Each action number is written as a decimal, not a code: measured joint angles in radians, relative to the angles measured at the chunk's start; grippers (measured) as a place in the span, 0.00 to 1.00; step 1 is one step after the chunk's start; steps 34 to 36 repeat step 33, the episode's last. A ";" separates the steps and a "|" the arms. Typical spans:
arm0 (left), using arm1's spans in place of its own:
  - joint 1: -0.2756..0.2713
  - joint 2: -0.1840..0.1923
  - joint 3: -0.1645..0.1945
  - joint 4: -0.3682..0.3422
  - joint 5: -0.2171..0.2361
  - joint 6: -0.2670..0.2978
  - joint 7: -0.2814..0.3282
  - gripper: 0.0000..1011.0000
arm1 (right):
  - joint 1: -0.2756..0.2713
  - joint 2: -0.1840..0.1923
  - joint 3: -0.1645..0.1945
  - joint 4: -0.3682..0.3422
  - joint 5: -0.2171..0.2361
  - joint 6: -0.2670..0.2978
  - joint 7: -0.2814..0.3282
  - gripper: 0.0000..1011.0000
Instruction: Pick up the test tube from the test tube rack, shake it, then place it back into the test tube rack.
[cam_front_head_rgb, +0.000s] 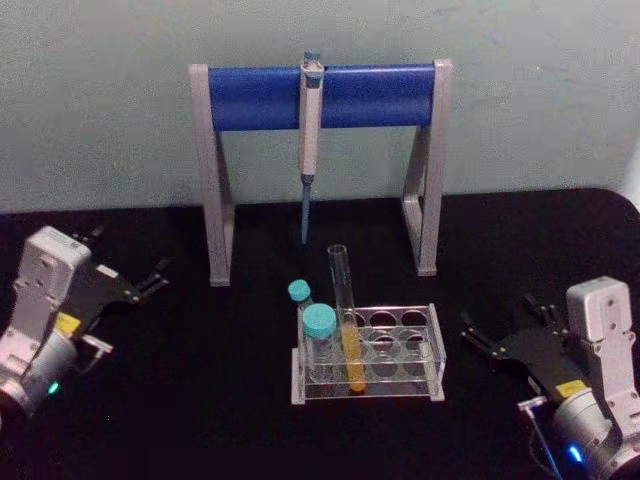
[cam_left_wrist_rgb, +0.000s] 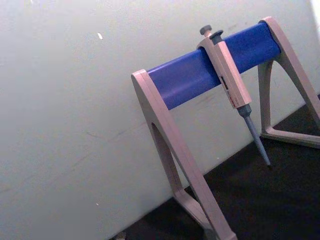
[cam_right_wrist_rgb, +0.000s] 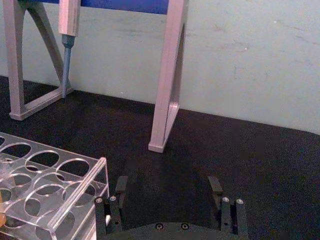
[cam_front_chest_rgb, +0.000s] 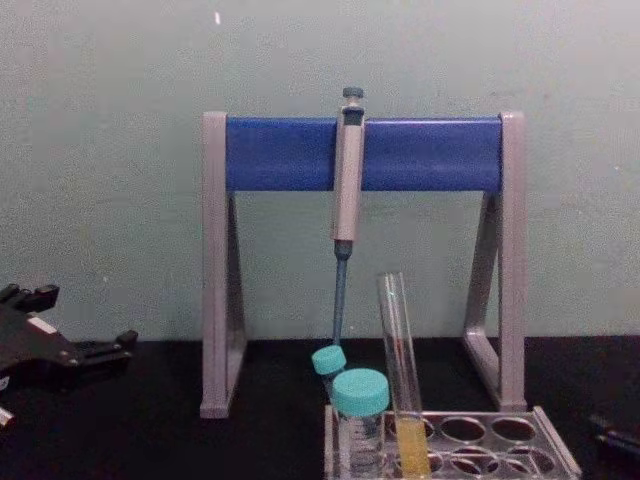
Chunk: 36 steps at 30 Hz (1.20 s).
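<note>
- One test tube (cam_front_head_rgb: 346, 325) stands in the test tube rack (cam_front_head_rgb: 433, 345) near the tabletop's middle.
- We see both grippers, left (cam_front_head_rgb: 152, 279) and right (cam_front_head_rgb: 476, 338), spread and empty at its side edges.

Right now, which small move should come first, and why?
Probably the right gripper should move toward the test tube. The tube stands untouched in the test tube rack, tilted slightly, and this gripper rests open on the table beside the rack, nearer than the left gripper, which lies farther off.

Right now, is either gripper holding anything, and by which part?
Nothing is held. The left gripper and right gripper are open on either side; the test tube stands in the test tube rack.
</note>
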 joint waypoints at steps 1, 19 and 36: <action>0.000 0.000 0.000 0.000 0.000 0.000 0.000 0.99 | 0.000 0.000 0.000 0.000 0.000 0.000 0.000 0.99; 0.000 0.000 0.000 0.000 0.000 0.000 0.000 0.99 | 0.000 0.000 0.000 0.000 0.000 0.000 0.000 0.99; 0.000 0.000 0.000 0.000 0.000 0.000 0.000 0.99 | 0.000 0.000 0.000 0.000 0.000 0.000 0.000 0.99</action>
